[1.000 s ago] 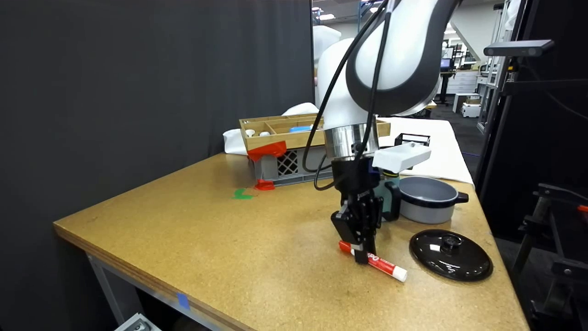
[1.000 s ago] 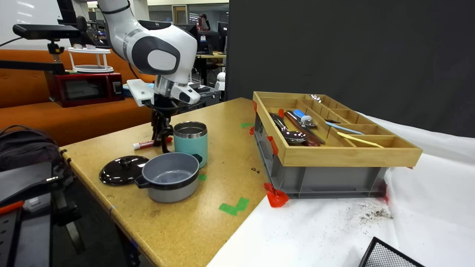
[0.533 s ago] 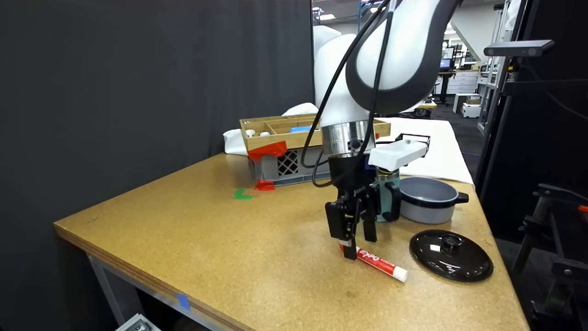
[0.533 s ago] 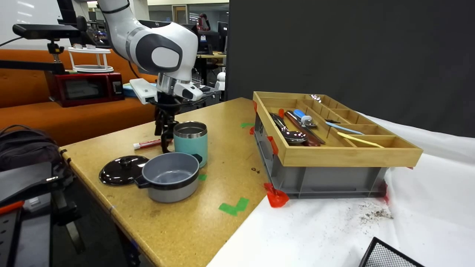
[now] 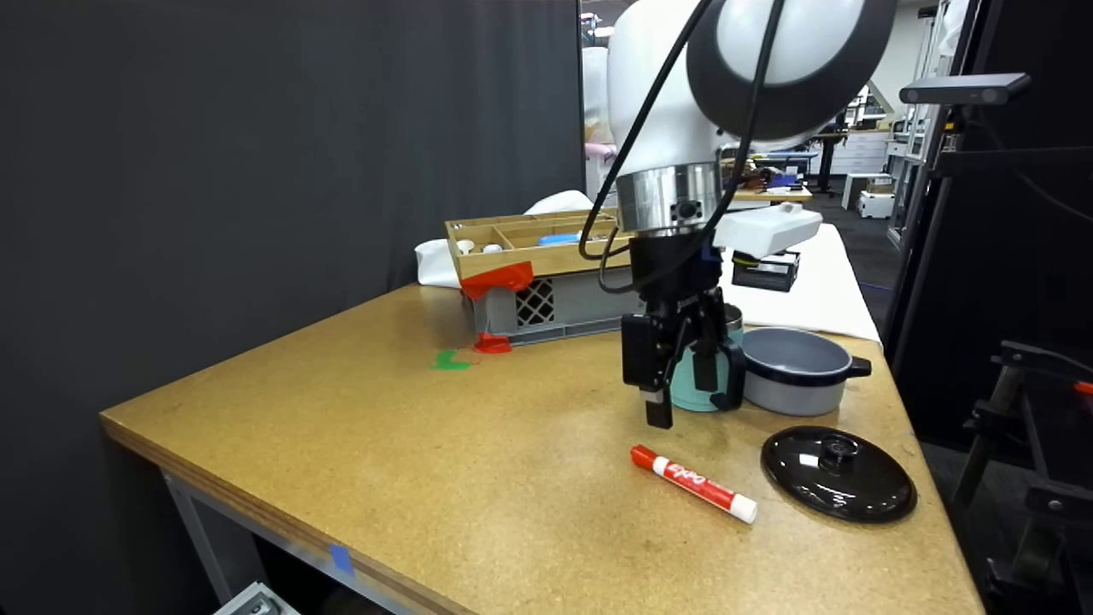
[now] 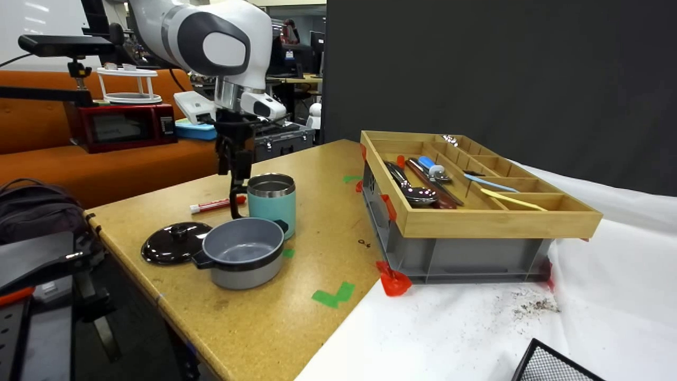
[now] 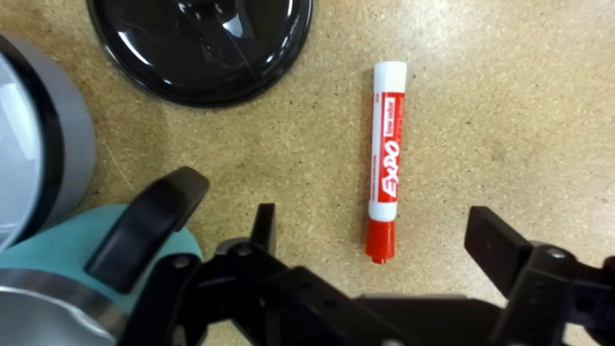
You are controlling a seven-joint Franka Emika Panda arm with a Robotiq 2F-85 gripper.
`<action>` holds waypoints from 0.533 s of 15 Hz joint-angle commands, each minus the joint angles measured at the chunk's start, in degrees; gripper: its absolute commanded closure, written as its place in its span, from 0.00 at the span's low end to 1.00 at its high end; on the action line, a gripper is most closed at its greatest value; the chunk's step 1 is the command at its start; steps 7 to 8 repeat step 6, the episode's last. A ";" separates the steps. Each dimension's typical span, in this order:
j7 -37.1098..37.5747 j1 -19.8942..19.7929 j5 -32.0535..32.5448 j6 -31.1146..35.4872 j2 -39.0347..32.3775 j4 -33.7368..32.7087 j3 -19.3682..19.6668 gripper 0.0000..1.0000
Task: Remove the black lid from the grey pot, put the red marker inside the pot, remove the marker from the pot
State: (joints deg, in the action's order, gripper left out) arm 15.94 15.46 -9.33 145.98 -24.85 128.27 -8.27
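Observation:
The red marker (image 5: 696,486) lies flat on the table, its red cap end nearest my gripper (image 5: 683,395). The gripper hangs above the table, open, holding nothing. In the wrist view the marker (image 7: 387,158) sits below and between the widely spread fingers (image 7: 495,250), touching neither. The black lid (image 5: 838,475) rests knob up on the table beside the marker, also seen in an exterior view as a black lid (image 6: 177,243). Uncovered, the grey pot (image 6: 246,272) stands upright behind the lid; no object shows inside it.
A teal cup (image 6: 272,209) with a black handle (image 7: 144,230) stands beside the pot, close to my gripper's one side. A wooden utensil tray (image 6: 497,226) sits on a grey crate (image 6: 470,259). Black mesh box (image 6: 555,365) stands on white sheeting.
The gripper has opened and let go of the marker, which stays on the table. The arm has risen, lifting its fingers clear of it. Lid and pot have not moved.

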 commanded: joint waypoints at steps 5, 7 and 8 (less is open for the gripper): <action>1.55 -2.64 0.34 -1.52 23.00 15.37 0.02 0.00; 2.33 -2.70 0.60 -1.72 25.50 16.55 -0.17 0.00; 2.33 -2.70 0.60 -1.72 25.50 16.55 -0.17 0.00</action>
